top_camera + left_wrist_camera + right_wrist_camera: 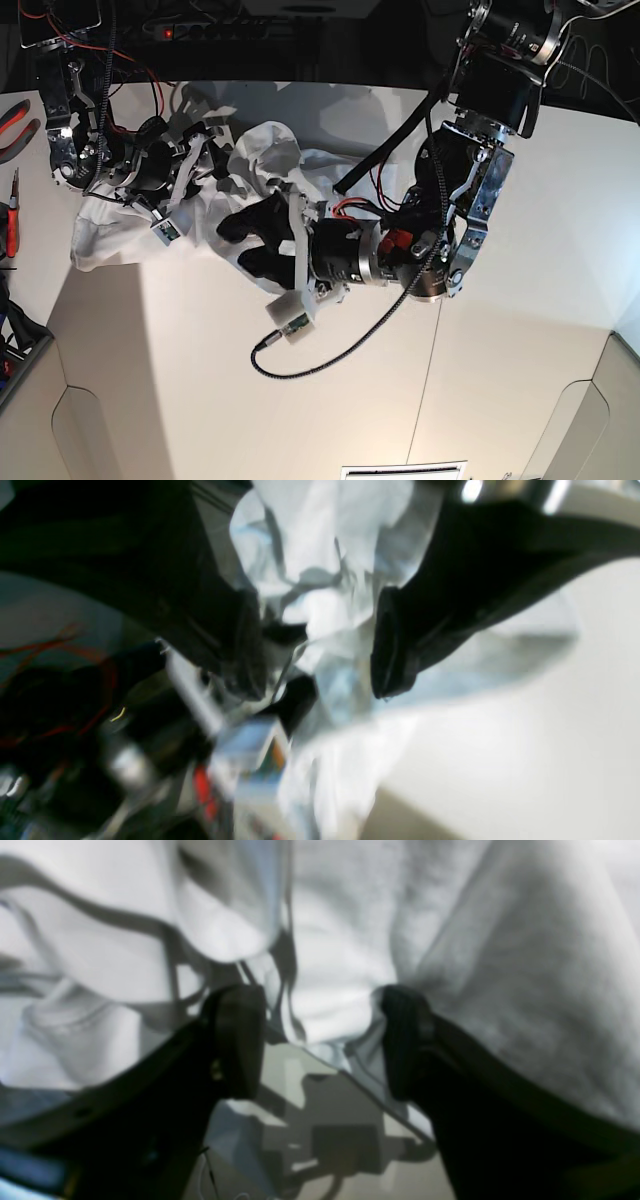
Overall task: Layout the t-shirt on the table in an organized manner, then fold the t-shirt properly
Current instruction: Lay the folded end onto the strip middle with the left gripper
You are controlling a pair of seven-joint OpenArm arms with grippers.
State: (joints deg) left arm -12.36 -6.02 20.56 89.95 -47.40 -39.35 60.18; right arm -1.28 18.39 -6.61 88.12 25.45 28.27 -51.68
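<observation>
The white t-shirt lies crumpled in a heap at the back left of the off-white table. My left gripper reaches in from the right, held well above the heap. In the left wrist view its black fingers stand wide apart, open, with bunched t-shirt seen through the gap of the left gripper. My right gripper is at the heap's left side. Its jaws are also open, and a fold of t-shirt hangs between and over the tips of the right gripper.
Red-handled pliers and a screwdriver lie at the table's left edge. A black cable loops from the left arm down over the middle of the table. A power strip and wiring sit behind the back edge.
</observation>
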